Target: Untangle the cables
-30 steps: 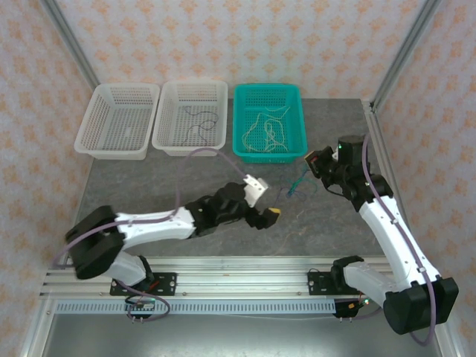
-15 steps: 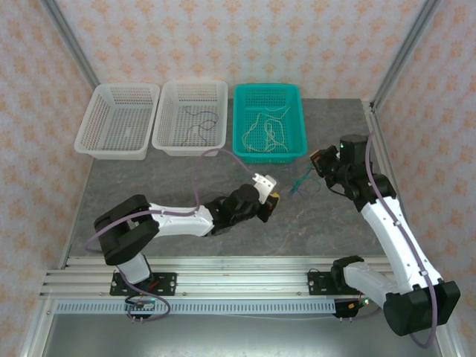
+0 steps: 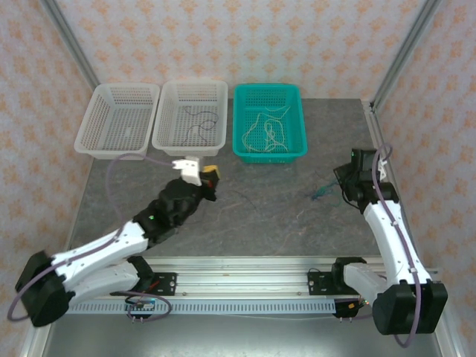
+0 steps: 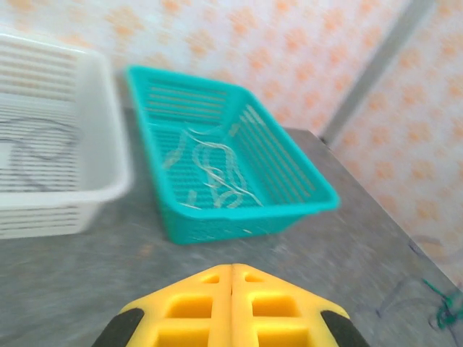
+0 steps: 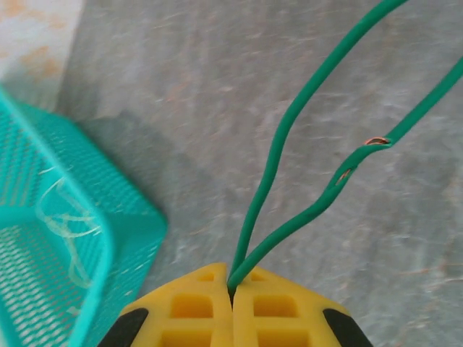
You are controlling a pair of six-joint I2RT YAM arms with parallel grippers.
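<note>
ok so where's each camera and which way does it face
top: overhead from the near side, looking down on the table; left arm and right arm show.
left wrist: faces the teal basket across the table; shut left tool at bottom.
right wrist: looks down on the green cable pinched in the right tool.
shared: teal basket in all three.

Bright even light, soft shadows, left wrist view blurred, others sharp

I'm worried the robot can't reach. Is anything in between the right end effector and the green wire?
Nothing visible is. The right end effector is shut on the green wire, whose two strands come straight out from between its yellow fingertips over the grey table.
</note>
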